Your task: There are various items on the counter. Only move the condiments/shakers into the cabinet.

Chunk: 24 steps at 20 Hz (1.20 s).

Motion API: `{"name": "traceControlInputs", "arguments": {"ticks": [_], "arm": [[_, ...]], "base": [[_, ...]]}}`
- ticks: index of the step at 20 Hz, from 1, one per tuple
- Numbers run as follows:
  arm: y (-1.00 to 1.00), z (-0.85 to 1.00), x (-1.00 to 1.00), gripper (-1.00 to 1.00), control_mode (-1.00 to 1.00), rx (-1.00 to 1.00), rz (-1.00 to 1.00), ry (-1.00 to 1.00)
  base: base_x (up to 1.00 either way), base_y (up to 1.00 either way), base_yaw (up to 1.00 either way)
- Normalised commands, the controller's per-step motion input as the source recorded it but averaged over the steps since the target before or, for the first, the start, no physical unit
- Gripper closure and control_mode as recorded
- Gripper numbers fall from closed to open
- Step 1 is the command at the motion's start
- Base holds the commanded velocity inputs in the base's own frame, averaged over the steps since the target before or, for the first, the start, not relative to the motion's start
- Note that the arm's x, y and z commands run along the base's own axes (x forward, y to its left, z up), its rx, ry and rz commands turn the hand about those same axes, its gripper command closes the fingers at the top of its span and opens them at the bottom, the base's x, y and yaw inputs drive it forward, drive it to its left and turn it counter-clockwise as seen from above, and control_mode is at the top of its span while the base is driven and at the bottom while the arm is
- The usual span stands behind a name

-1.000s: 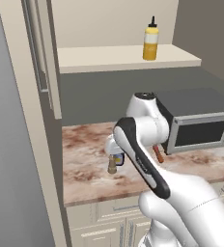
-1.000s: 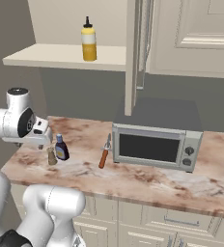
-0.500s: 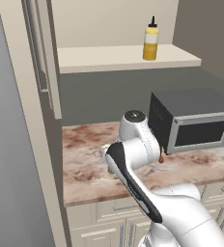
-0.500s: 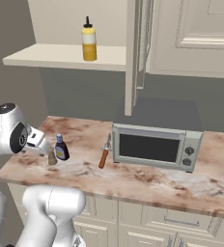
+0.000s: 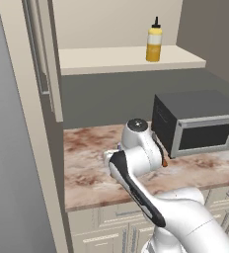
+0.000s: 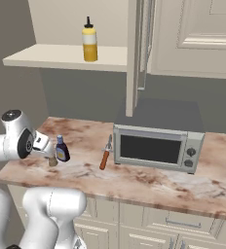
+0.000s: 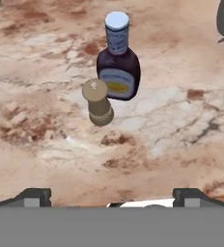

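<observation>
Counter edge — open jaws above

Bench and cabinet layout

On the bench, the pepper shaker stands just near-left of the sauce bottle, close beside it; the stick-like tool lies to their right, between them and the microwave, which sits far right. Above, the squeeze bottle stands on the cabinet shelf, left of the side panel.
</observation>
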Motion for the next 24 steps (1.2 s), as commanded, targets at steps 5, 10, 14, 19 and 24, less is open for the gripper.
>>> {"name": "traceControlInputs", "arguments": {"ticks": [5,10,14,19,24], "arm": [[0.0,-0.01,0.25,-1.0,-1.0,0.0,0.0,0.0],[0.0,-0.08,0.21,-1.0,-1.0,0.0,0.0,0.0],[0.0,-0.13,0.18,-1.0,-1.0,0.0,0.0,0.0],[0.0,-0.22,0.16,-1.0,-1.0,0.0,0.0,0.0],[0.03,-0.24,0.11,-1.0,-1.0,0.0,0.0,0.0]], "base": [[0.0,0.0,0.0],[0.0,0.0,0.0],[0.0,0.0,0.0],[0.0,0.0,0.0],[0.0,0.0,0.0]]}}
